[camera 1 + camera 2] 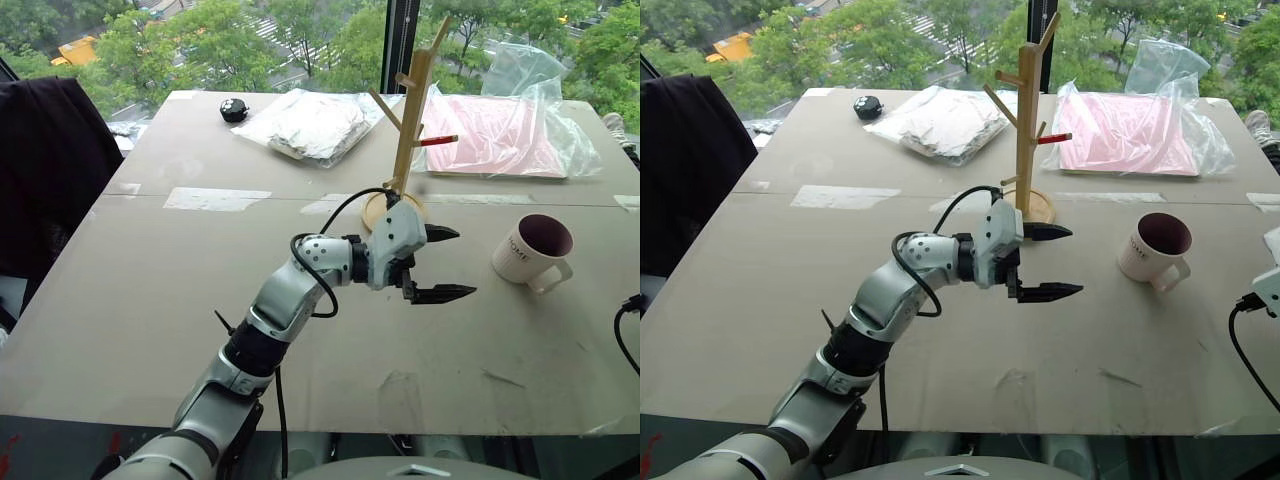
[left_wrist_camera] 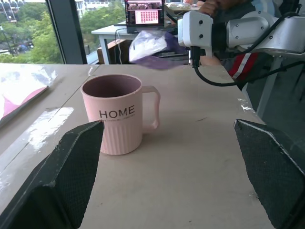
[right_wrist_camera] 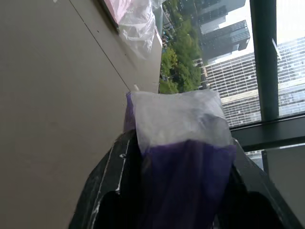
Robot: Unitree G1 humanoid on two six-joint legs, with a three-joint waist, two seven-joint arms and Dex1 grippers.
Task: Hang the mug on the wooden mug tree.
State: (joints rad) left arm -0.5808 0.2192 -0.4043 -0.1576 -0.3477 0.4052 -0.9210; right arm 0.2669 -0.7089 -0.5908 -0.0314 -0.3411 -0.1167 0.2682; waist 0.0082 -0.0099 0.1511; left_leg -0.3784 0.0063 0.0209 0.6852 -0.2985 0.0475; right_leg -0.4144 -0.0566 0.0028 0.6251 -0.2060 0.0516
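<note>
The pale pink mug stands upright on the table's right side, its dark inside showing and its handle toward the front right. The wooden mug tree rises behind the table's middle, with no mug on its pegs. My left gripper hovers open in front of the tree's base and points at the mug, a short gap away. In the left wrist view the mug stands between and beyond the wide-apart fingers. My right gripper is off the table's right side, partly open, with a purple-and-white tissue packet at its fingers.
At the back of the table lie a silvery bundle in clear plastic, a pink board in a plastic bag and a small black object. A dark cloth hangs at the left. Windows stand right behind the table.
</note>
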